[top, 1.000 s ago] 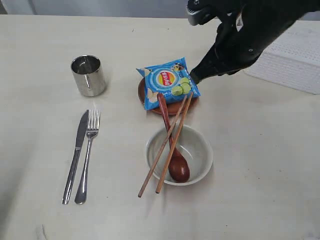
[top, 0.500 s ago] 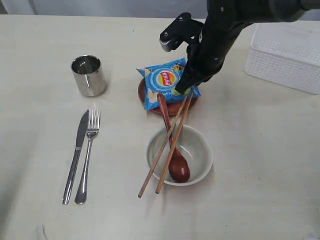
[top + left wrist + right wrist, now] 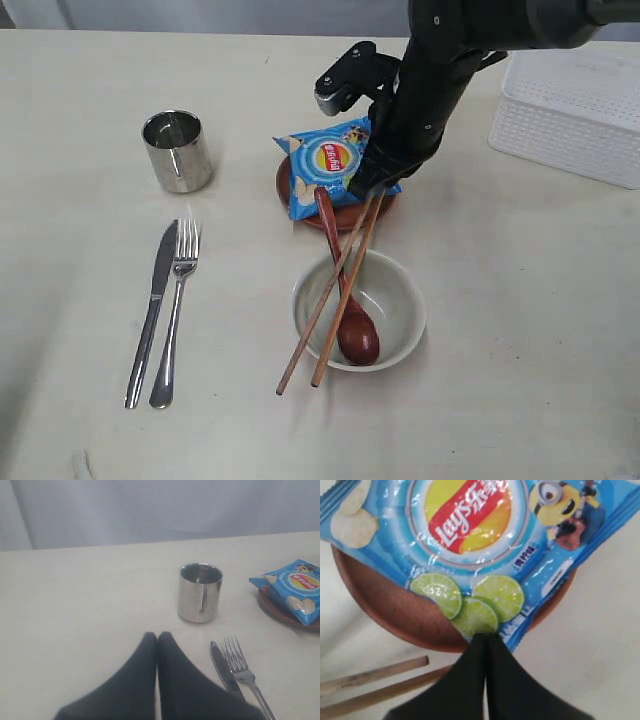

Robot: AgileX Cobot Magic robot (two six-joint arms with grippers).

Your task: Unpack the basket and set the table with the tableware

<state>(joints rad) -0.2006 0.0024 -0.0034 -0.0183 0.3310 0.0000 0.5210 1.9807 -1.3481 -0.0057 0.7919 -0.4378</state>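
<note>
Jaws, right: pressed together; right gripper has its tip at the right-hand edge of the chip bag; whether any wrapper is pinched cannot be told
Jaws, left: closed on nothing; left gripper is over the left part of the table, with the cup beyond it
Basket: basket at the far right, well apart from the setting; its inside is not shown
Laid out: cup far left; knife and fork side by side, near left; bowl near centre; plate just beyond it
Irregularities: chip bag lies on the plate; spoon sits in the bowl, handle reaching to the plate; chopsticks lie across the bowl's rim
Judgement: unpacking looks largely done; clearing the bag off the plate appears outstanding; spoon and chopsticks may need tidying
</note>
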